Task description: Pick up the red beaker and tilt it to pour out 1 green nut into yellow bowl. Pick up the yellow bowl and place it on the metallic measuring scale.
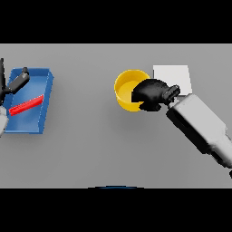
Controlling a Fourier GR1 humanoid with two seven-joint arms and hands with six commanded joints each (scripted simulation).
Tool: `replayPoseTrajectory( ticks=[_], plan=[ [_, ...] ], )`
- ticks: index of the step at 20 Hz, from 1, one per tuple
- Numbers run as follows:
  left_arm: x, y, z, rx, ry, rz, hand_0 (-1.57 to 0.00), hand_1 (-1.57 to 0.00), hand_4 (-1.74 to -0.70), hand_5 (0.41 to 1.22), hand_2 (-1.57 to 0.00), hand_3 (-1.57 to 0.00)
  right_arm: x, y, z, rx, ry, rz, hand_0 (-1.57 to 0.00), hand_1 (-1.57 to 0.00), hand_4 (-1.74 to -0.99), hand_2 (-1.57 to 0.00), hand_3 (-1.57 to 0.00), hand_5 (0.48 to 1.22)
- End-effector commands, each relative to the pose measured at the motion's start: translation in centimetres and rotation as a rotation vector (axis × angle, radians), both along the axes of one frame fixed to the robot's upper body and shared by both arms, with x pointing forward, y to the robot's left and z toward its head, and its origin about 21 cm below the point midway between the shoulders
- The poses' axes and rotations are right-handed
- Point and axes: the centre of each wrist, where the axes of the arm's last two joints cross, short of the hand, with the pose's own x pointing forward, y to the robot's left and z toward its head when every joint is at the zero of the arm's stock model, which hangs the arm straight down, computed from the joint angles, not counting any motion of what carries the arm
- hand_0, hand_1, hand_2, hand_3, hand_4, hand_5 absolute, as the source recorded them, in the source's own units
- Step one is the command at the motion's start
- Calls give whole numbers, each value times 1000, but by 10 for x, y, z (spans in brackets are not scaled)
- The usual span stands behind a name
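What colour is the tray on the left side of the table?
Blue, seen in the head view: the tray holds a red object.

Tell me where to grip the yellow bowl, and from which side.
Grip the yellow bowl by its right-hand rim, coming from the right: the right hand is already curled there. The rim is thin and open upward, and the scale lies just beyond.

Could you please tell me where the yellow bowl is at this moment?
In the head view, the yellow bowl sits right of centre on the table, just left of the metallic scale, with the right hand at its right rim.
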Motion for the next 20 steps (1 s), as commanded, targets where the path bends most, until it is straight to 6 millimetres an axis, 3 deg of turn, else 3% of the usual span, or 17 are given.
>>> replayPoseTrajectory(
  ticks=[1, 4, 7, 12, 17, 20],
  plan=[
    [1, 0, 1, 5, -3, -7, 1, 1, -737, 697, 1, 1, 0, -1, 3, 8, -9, -5, -1567, -1567, -1739, -1436, -1260, 1220],
    [1, 1, 2, 1, -7, 2, 1, 1, -746, 697, 1, 1, 4, -4, 7, 34, -25, -27, -1569, -1569, -1740, -1439, -1376, 1220],
    [-1, -2, 4, 9, 0, 6, 1, 1, -742, 704, 1, 1, 10, -17, 17, 36, -47, -85, -1570, -1570, -1741, -1482, -1283, 1220],
    [-4, -3, 4, -3, 4, 2, 1, 1, -743, 708, 1, 1, 30, -58, 26, 55, -129, -208, -1571, -1571, -1741, -1536, -1209, 1221],
    [-3, -4, 1, 2, 6, 5, 1, 1, -731, 696, 1, 1, 47, -95, 16, 61, -147, -319, -1571, -1571, -1741, -1508, -1171, 1221],
    [-5, 1, 2, 9, 5, 6, 1, 1, -725, 685, 1, 1, 54, -109, 6, 53, -153, -356, -1571, -1571, -1741, -1478, -1230, 1221]
  ],
)
